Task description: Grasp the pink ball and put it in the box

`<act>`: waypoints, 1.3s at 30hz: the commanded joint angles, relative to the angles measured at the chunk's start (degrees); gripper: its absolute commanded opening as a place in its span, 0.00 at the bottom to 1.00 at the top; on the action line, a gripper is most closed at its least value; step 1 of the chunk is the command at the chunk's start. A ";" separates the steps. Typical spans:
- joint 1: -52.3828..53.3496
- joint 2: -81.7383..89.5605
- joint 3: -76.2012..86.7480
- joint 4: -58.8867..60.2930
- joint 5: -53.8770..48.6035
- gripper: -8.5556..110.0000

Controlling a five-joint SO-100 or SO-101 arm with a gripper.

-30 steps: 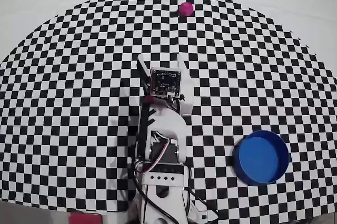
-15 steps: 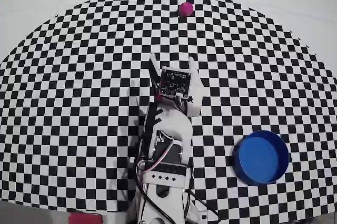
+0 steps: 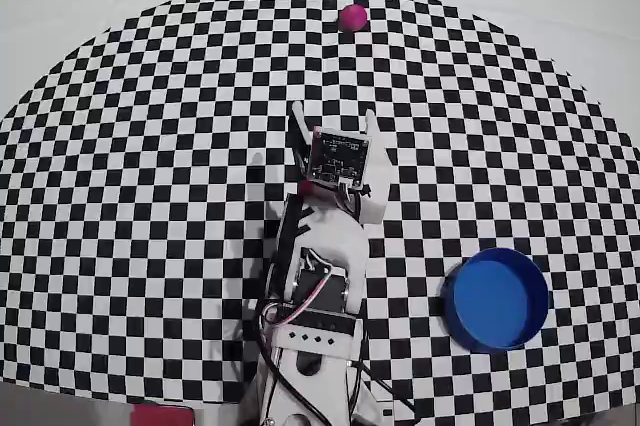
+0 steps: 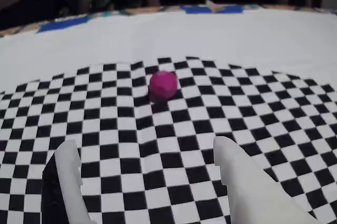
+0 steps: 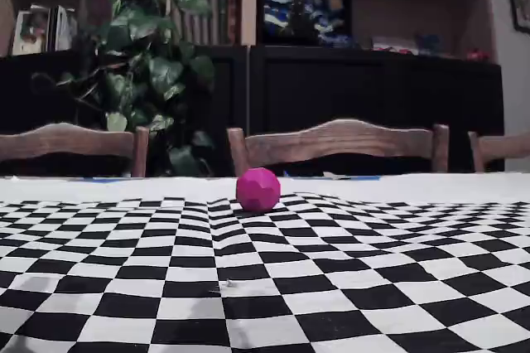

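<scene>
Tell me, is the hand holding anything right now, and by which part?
Nothing is held. The hand is open and empty, its fingers spread over bare checkered mat. The ball sits ahead of it, untouched.

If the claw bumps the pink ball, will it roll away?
Probably. The ball is round and sits free on the flat checkered mat, with nothing beside it to stop it. It looks slightly faceted in the fixed view, so it may stop soon.
</scene>
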 commanded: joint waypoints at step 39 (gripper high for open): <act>-0.09 -35.60 -16.35 -13.01 -0.62 0.32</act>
